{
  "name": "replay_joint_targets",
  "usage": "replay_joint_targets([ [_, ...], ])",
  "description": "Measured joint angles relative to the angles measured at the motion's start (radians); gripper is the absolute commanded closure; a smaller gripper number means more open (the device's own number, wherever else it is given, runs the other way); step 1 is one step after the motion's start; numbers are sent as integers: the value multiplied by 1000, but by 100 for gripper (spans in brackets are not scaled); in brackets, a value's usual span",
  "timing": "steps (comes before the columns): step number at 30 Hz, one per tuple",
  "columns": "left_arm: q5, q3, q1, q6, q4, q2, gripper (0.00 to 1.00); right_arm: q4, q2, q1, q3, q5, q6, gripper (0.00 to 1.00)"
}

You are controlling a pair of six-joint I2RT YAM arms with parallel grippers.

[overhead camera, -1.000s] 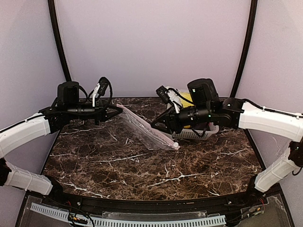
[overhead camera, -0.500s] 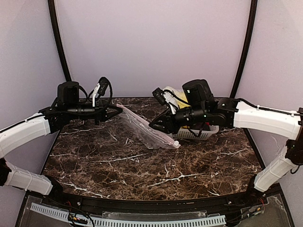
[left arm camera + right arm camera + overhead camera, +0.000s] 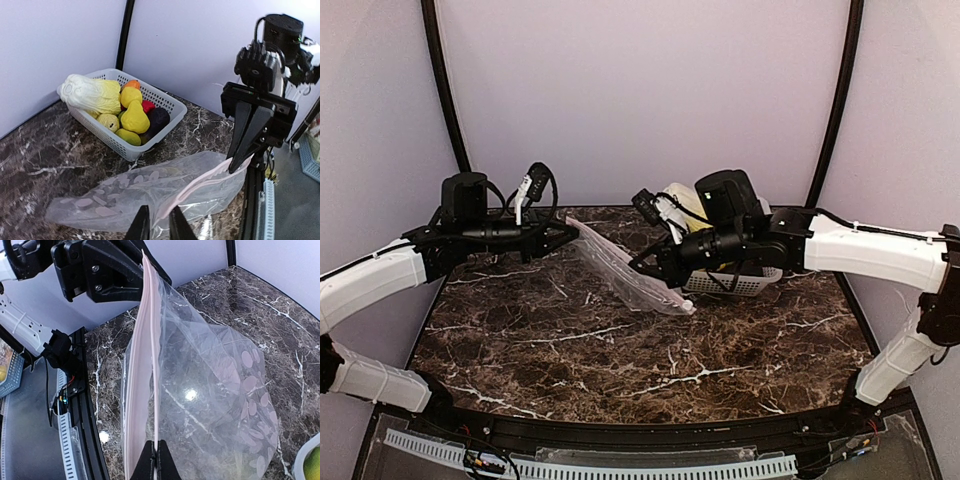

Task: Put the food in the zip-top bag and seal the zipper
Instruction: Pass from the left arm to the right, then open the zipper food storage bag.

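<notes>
The zip-top bag [image 3: 620, 270] [image 3: 150, 187] [image 3: 215, 380] hangs empty above the table, stretched between my two grippers. Its pinkish zipper [image 3: 200, 182] [image 3: 147, 340] runs from one gripper to the other. My right gripper [image 3: 638, 270] [image 3: 235, 167] [image 3: 157, 452] is shut on the zipper at one end. My left gripper [image 3: 572, 236] [image 3: 159, 215] stands at the other end, its jaws a narrow gap apart with the zipper edge lying between them. The food [image 3: 127, 112] [image 3: 682, 197], yellow, red, orange and dark purple pieces with a pale cabbage, sits in the basket.
The white lattice basket [image 3: 100, 132] [image 3: 725, 285] stands at the back right of the marble table, behind my right arm. Black frame posts rise at both back corners. The bag's dotted bottom end rests on the table.
My right gripper has moved slightly left at the bag's mouth, shut on the zipper. The left gripper's jaws look unchanged. The bag stays raised.
</notes>
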Motion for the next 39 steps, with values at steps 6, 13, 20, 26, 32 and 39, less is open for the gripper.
replay_joint_targets([
  [6,-107,0,-1,2,-23,-23,38,6,-2,2,6,61,10,100],
  [13,-298,-3,-2,-137,-24,-146,36,4,-24,3,16,179,15,100],
  [20,-360,-101,-68,-450,118,-222,40,16,-16,45,22,314,34,100],
  [26,-423,-115,-201,-617,184,-156,45,40,55,92,63,430,71,100],
  [32,-460,-115,-264,-705,239,-112,47,48,108,116,84,494,98,100],
  [39,-470,-135,-271,-769,277,-90,52,55,142,129,114,529,113,100],
])
